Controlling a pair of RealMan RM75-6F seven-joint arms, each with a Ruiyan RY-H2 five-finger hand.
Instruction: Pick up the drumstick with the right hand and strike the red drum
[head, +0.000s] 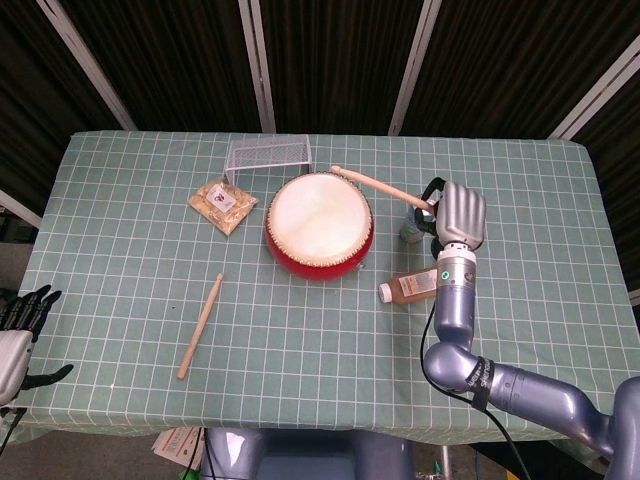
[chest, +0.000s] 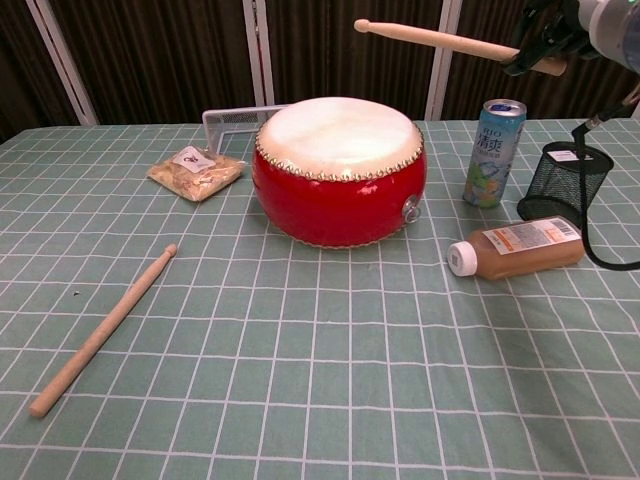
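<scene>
While fingers of the right hand (head: 459, 214) are clenched around the butt end of the drumstick (chest: 435, 37), the stick is held high, tip angled up and leftward, above the far right edge of the red drum (chest: 339, 172) and clear of the skin. In the chest view the tip sits well above the drumhead; in the head view the shaft crosses just past the drum's rim toward the wire rack (head: 267, 155).

Handling guess: stick is light, rigid wood, smooth, so it could rotate or slip in the fingers on impact. Grip near the butt looks right, gives swing length. Drumhead is taut and should bounce the tip back; the drum body looks heavy enough to stay put.

Near the right hand: blue can (chest: 494, 151), black mesh cup (chest: 565, 181), and an amber bottle (chest: 513, 248) lying on its side; a downswing should stay clear of them.

A second drumstick (head: 201, 326) lies on the green checked tablecloth (head: 120, 260), well left of the drum, untouched. A snack packet (head: 223, 203) sits beside the rack.

Left hand (head: 20, 330) is at the table's near left corner, fingers apart, holding nothing.
</scene>
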